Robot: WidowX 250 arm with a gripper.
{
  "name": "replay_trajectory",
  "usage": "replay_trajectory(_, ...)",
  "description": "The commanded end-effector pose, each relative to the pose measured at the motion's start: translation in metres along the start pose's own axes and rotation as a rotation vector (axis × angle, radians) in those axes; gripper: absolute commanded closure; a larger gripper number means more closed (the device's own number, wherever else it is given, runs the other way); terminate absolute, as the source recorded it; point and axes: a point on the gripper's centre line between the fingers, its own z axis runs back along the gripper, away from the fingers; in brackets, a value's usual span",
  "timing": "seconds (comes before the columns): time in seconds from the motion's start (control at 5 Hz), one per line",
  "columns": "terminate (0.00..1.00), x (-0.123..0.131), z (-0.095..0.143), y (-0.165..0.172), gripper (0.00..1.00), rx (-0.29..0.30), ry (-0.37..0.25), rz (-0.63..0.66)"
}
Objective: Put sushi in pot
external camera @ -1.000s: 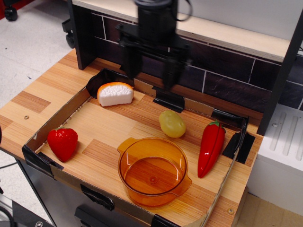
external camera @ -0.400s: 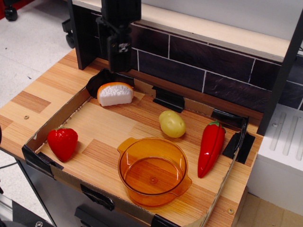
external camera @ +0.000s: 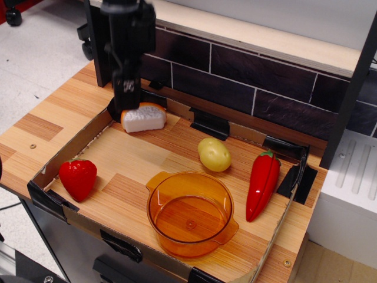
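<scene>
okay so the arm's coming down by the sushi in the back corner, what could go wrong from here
1. The sushi sits tight in the tray's back-left corner; the end effector could catch the wall or push the piece instead of gripping it.
2. The end effector overlaps only its left edge, so a grasp may slip.
3. Carrying it to the pot, a drop could land short.
</scene>
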Motion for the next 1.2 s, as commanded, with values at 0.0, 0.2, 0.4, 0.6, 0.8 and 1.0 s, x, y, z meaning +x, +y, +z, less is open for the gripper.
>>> replay_trajectory(0.0, 0.0, 0.01, 0.002, 0.007, 0.0, 0.143, -0.069, -0.035)
replay_trajectory(0.2, 0.0, 0.014, 0.005, 0.008, 0.0, 0.17, -0.076, -0.031)
replay_trajectory(0.4, 0.0, 0.018, 0.0, 0.01, 0.0, 0.183, -0.065, -0.027)
replay_trajectory(0.6, 0.0, 0.024, -0.015, 0.017, 0.0, 0.126, -0.034, 0.011)
replay_trajectory(0.8, 0.0, 0.028, -0.027, 0.021, 0.0, 0.078, -0.018, 0.034)
replay_trajectory(1.0, 0.0, 0.03, -0.029, 0.016, 1.0, 0.068, -0.035, 0.022)
